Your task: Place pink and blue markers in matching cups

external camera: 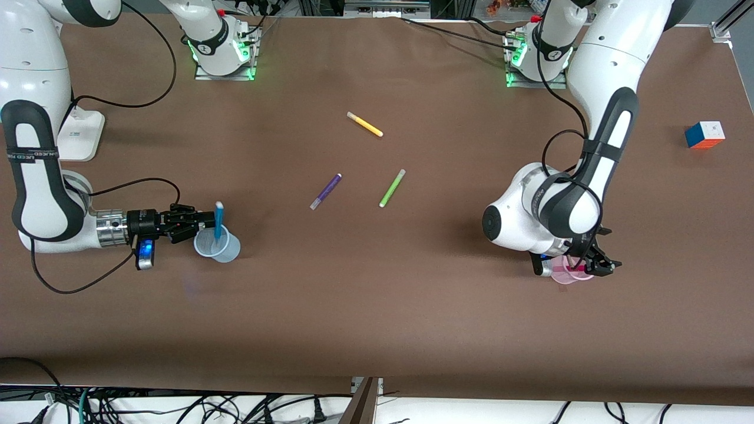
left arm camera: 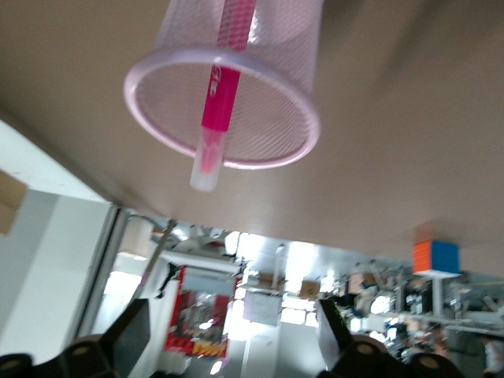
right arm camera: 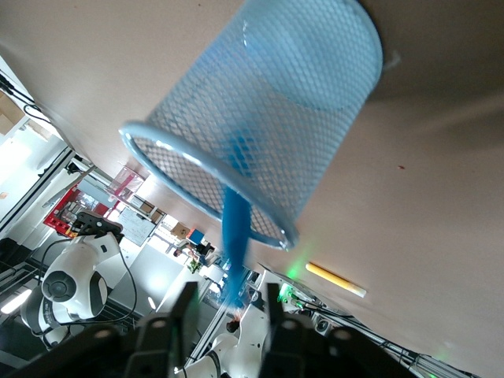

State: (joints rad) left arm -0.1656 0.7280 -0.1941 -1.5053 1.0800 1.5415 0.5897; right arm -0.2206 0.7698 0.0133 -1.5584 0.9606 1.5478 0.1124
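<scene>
Blue marker (external camera: 218,220), clamped by right jaws, enters blue cup (external camera: 217,247); left jaws open over pink.
</scene>
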